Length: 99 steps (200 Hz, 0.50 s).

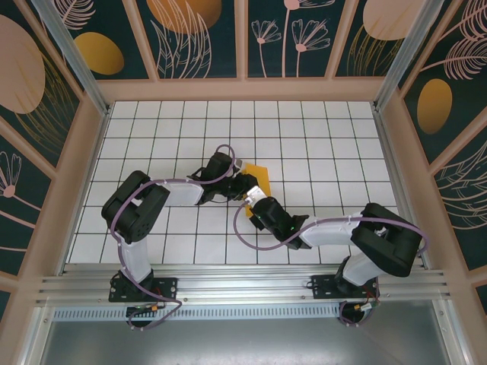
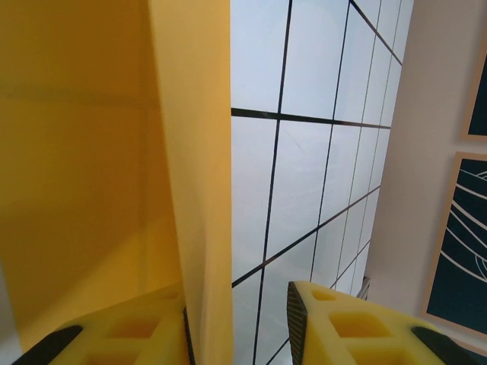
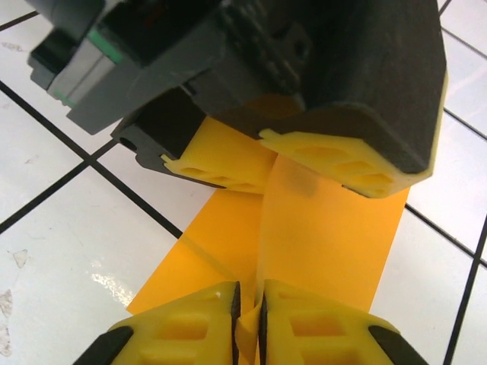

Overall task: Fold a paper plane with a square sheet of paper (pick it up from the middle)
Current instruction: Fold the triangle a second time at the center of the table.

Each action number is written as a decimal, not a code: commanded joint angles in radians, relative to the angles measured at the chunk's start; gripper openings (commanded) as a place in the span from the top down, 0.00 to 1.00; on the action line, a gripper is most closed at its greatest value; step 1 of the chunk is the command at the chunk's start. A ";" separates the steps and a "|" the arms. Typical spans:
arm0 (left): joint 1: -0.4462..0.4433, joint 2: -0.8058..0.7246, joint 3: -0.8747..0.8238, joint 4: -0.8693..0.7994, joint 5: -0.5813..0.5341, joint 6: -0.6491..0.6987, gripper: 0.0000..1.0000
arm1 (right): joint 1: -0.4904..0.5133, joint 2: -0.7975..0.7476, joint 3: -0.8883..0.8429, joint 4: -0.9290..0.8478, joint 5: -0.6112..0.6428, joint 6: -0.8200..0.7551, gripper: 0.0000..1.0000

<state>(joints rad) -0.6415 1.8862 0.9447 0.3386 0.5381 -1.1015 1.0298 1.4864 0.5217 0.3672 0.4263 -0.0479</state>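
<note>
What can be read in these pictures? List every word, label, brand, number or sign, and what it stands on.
None. No word, label, brand, number or sign can be read: the orange paper, the white grid table and the patterned walls show only plain colour, lines and leaf shapes.

Plainly a robotics lab test cell. Boxed in by wall panels (image 1: 198, 38) with dark botanical prints, framed by aluminium posts (image 1: 72, 53), floored with a white gridded table (image 1: 319, 129). Fitted with a left arm (image 1: 144, 205) and right arm (image 1: 380, 239) bolted to a metal rail (image 1: 243, 285) at the table's near edge.
</note>
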 commanded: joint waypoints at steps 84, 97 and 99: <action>0.003 -0.069 0.019 -0.154 -0.147 0.082 0.49 | -0.017 -0.029 0.049 -0.071 -0.031 0.147 1.00; 0.009 -0.108 -0.004 -0.176 -0.204 0.078 0.44 | -0.020 -0.023 0.080 -0.100 -0.052 0.207 1.00; 0.009 -0.113 -0.009 -0.180 -0.212 0.077 0.43 | -0.021 -0.021 0.086 -0.106 -0.051 0.218 1.00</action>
<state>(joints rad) -0.6411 1.8641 0.9447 0.2325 0.4412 -1.0519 1.0180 1.4799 0.5331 0.3153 0.4122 0.0437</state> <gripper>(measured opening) 0.520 0.051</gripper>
